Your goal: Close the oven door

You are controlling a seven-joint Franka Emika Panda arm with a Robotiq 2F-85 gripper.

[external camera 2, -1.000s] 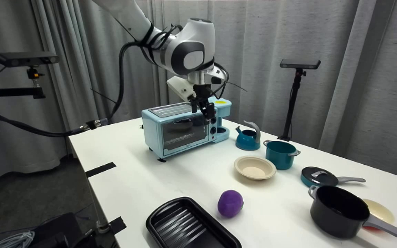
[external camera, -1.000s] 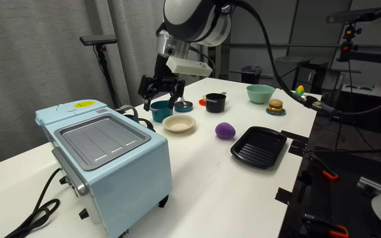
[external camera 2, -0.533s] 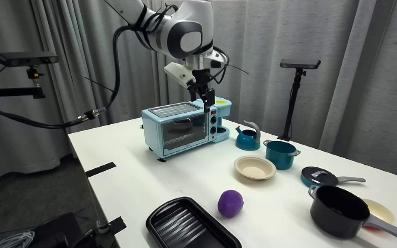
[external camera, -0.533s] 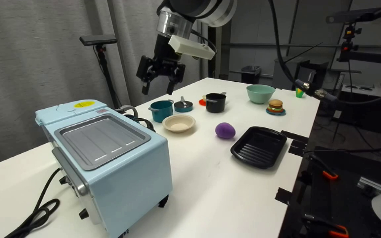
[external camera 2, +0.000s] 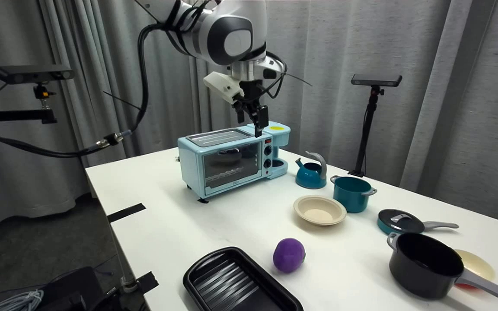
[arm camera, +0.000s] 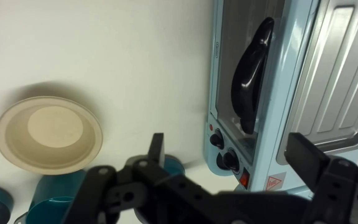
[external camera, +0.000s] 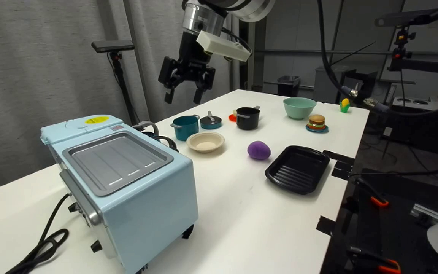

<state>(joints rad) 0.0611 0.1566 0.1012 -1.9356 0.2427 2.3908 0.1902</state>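
Observation:
The pale blue oven [external camera: 158,217] stands on the table, and its front shows in an exterior view [external camera 2: 192,168]. The oven door [external camera 2: 236,168] is a glass flap standing upright, flush in the oven's front; it looks closed. Its black curved handle sits along the top edge and shows large in the wrist view [arm camera: 247,84]. My gripper [external camera 2: 249,124] is open and empty, above the oven's front top edge near the knobs, apart from the door. In the wrist view the gripper [arm camera: 228,147] has its fingers wide apart, with the knobs [arm camera: 230,160] between them.
A blue kettle [external camera 2: 311,176], teal pot [external camera 2: 349,196] and beige bowl [external camera 2: 319,211] stand in front of the oven's knob end. A purple toy [external camera 2: 289,255], black ribbed tray [external camera 2: 240,280] and black pan [external camera 2: 424,270] lie farther out. A camera stand [external camera 2: 368,125] rises behind the table.
My gripper has risen from in front of the knobs to above the oven, moving fast at first and then little. It stays open. The oven and its door look unchanged.

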